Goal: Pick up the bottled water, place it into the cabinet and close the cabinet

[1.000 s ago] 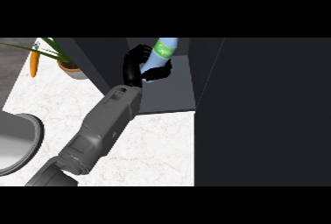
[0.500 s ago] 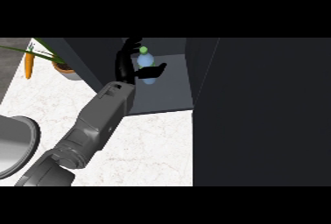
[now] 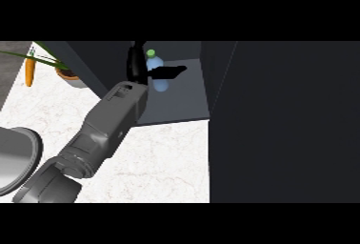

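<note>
Change vs. earlier frames: bottled water (image 3: 157, 71) stands further back inside the cabinet (image 3: 175, 102) than a second ago, when it was at the cabinet's front, tilted and wrapped by the robot hand; now it looks upright on the cabinet floor.
Change, hand: fingers were curled round the bottle before; now they are spread off it, so the bottle body shows between them.
Robot hand in use: one robot hand (image 3: 144, 72) only, entering from lower left; which side it belongs to cannot be told from this view alone.
Hand state: opened out; one dark digit (image 3: 170, 72) points right across the bottle's front, others (image 3: 132, 59) stand up at the bottle's left. Nothing gripped. Contact with the bottle cannot be judged.
Forearm: grey forearm (image 3: 105, 128) runs diagonally from lower left up to the cabinet opening, wrist at the cabinet's front edge.
Bottle: clear blue body, green cap (image 3: 150, 52) at top.
Cabinet door: dark door panel (image 3: 281, 124) fills the right side, open.
Tabletop: white marbled tabletop (image 3: 162, 162) below the cabinet.
Other items: potted plant (image 3: 60, 66) and orange carrot (image 3: 29, 72) upper left; grey bowl rim (image 3: 17, 162) at left edge.
</note>
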Available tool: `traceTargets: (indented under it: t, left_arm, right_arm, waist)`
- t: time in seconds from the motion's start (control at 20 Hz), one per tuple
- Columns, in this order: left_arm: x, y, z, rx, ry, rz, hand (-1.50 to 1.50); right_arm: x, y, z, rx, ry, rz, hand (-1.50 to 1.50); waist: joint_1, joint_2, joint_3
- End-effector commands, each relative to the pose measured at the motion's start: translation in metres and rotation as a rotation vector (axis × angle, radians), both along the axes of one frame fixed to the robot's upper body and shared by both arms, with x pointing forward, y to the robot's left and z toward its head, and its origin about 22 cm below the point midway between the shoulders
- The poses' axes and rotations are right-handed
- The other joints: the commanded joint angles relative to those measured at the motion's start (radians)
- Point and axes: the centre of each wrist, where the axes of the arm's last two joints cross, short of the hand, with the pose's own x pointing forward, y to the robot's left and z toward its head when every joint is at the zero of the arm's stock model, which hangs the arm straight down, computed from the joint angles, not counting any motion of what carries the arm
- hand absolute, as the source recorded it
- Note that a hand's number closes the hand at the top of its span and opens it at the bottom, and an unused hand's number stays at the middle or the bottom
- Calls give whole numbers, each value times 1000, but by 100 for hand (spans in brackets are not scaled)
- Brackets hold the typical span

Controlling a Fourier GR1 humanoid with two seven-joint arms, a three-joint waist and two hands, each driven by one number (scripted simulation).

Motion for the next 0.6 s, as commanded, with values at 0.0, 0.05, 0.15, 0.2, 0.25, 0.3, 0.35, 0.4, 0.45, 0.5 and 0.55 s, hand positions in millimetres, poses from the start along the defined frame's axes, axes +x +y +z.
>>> traceTargets:
  t: [0.0,0.05,0.15,0.2,0.25,0.3,0.35,0.4,0.45,0.5,0.55]
  left_arm:
    - [0,-7,6,-99,-88,-109,-150]
    - [3,-18,18,-136,-106,-136,-150]
    - [4,-20,23,-181,-148,-172,-150]
    - [-2,-27,11,-197,-142,-210,-150]
    - [9,-16,33,-225,-147,-209,-150]
    - [11,3,30,-223,-156,-209,-150]
    - [4,-20,22,-234,-154,-245,-150]
    - [-2,-32,15,-238,-136,-257,-150]
    - [-4,-32,10,-235,-153,-248,-150]
    - [-1,-25,12,-253,-155,-260,-150]
    - [-2,-36,18,-242,-170,-242,-150]
  right_arm:
    - [-1,1,9,34,-26,-1,-150]
    - [-3,0,14,28,3,20,-150]
    - [-2,5,15,49,-21,19,-150]
    - [1,5,13,33,-17,10,-150]
    - [-6,0,21,41,-18,24,-150]
    - [-10,-2,19,22,-5,23,-150]
    - [-3,9,16,45,-7,9,-150]
    - [-4,5,30,23,-9,5,-150]
    - [-5,6,16,38,-2,10,-150]
    - [-9,8,21,32,0,4,-150]
    - [-3,6,37,41,-17,17,-150]
  waist:
    - [19,-5,-1]
    - [27,-7,0]
    - [33,-12,0]
    - [38,-12,0]
    - [26,-11,0]
    - [29,-15,0]
    - [42,-16,0]
    - [57,-20,1]
    - [42,-22,1]
    - [49,-22,1]
    - [58,-21,1]
